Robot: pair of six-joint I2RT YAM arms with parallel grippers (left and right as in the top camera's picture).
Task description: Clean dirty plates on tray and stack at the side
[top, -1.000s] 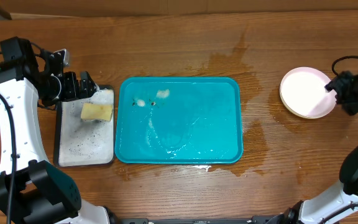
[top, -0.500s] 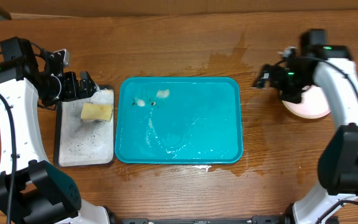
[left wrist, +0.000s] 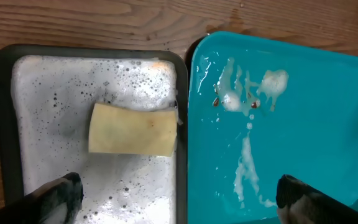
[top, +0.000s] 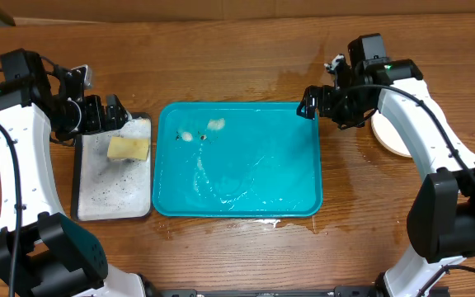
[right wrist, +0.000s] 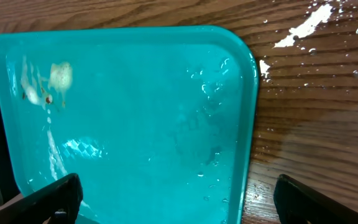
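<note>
Both my tools are spread wide with nothing between the fingers. My right gripper (right wrist: 178, 186) hangs by the upper right corner of the large teal-blue rectangular plastic tray (top: 254, 165). That tray lies centre frame in the overhead view, wet, with white foam and brown specks (top: 200, 132) at its upper left. The round pale plates (top: 383, 136) sit on the wooden table (top: 221, 58) at right, half hidden by my arm. My left gripper (left wrist: 179, 183) hovers at the black-rimmed soapy tray (top: 114, 194) and its yellow sponge (top: 129, 148).
</note>
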